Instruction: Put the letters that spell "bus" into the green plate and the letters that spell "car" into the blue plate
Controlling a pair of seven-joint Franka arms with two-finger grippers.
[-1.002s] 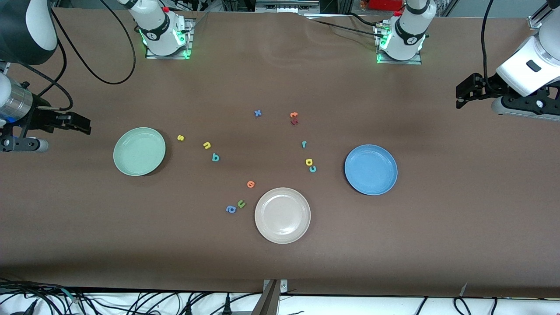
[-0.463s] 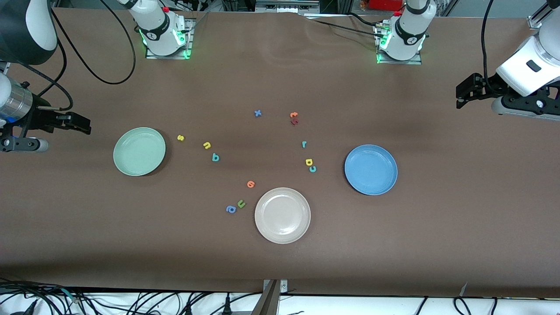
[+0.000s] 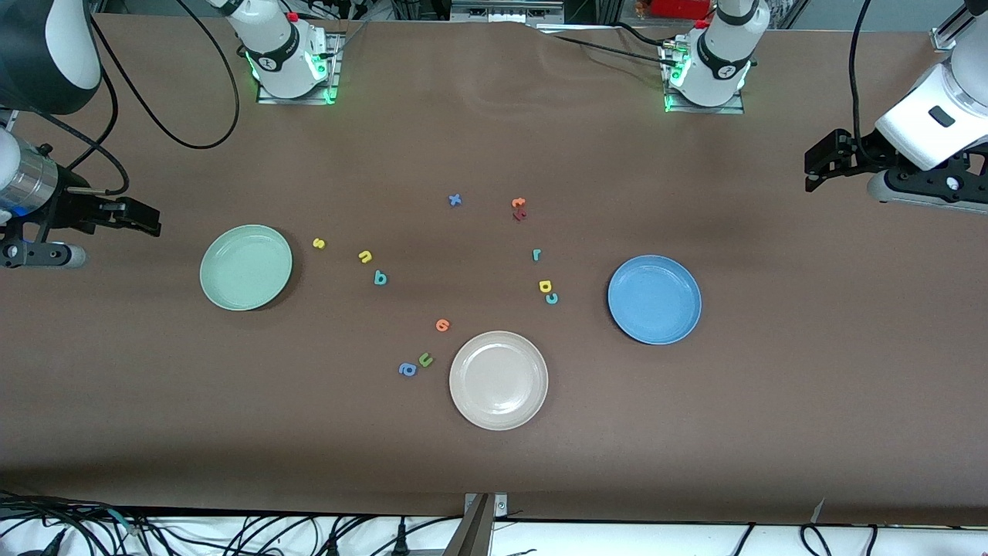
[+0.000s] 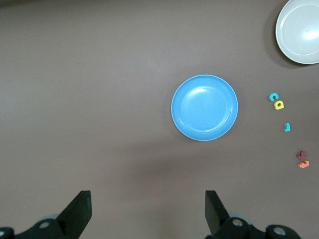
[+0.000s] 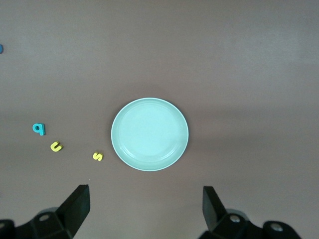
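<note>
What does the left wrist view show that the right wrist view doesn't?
Only the left wrist view: blue plate, teal c, yellow a, teal r, part of the beige plate, open left pincer.
Only the right wrist view: green plate, yellow s, yellow u, teal b, open right pincer.
Both: brown table, all plates empty.
</note>
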